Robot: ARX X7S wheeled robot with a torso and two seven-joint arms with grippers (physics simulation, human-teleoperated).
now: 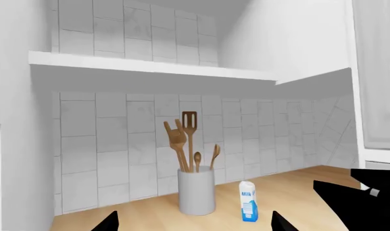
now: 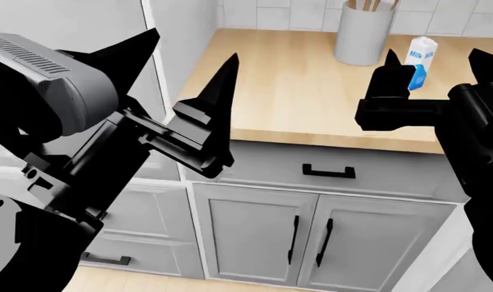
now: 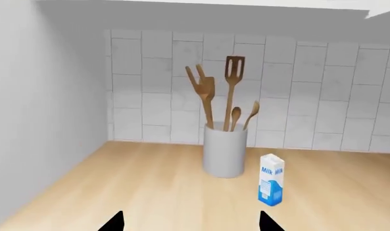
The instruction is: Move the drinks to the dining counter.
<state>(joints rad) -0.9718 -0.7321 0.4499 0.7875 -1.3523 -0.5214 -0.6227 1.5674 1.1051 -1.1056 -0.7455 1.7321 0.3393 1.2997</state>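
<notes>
**A:** Which step is this? Milk carton (image 2: 421, 61) stands upright on the worktop (image 2: 295, 91), just beside the utensil pot (image 2: 363, 36).

**B:** Looks like the approach. Right end effector (image 2: 431, 64) is spread wide and empty near it, left end effector (image 2: 190, 67) also wide and empty. Next move probably needs a straddle, then a squeeze.

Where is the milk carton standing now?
In the head view the milk carton stands upright at upper right on the light-wood worktop, beside the grey-white utensil pot, near the tiled wall.
</notes>
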